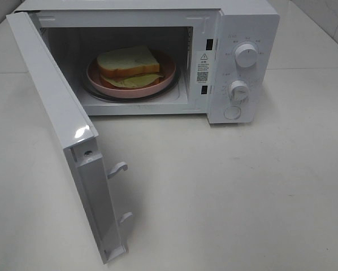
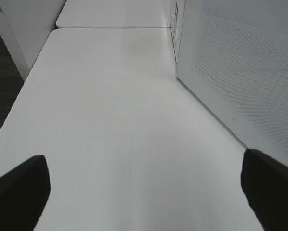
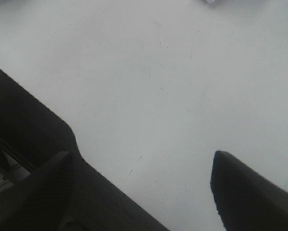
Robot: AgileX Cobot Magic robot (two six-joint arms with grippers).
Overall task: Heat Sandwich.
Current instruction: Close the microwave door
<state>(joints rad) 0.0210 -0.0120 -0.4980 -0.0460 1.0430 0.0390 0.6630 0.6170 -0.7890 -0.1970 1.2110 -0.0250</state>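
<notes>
The sandwich [image 1: 128,64], pale bread with tan crust and a greenish filling poking out, lies on a round pink plate [image 1: 157,86] inside the white microwave [image 1: 243,34]. The microwave door [image 1: 56,121] is swung wide open to the left. Neither arm shows in the exterior high view. In the left wrist view my left gripper [image 2: 144,190] is open, its dark fingertips [image 2: 19,192] far apart over bare table, with the door's dotted panel [image 2: 240,67] close beside it. My right gripper [image 3: 149,190] is open over bare white table, holding nothing.
The microwave's two knobs [image 1: 246,55] and a button sit on its right panel. The open door's latch hooks [image 1: 118,168] stick out over the white table [image 1: 225,192]. The table's left edge [image 2: 19,96] drops to a dark floor.
</notes>
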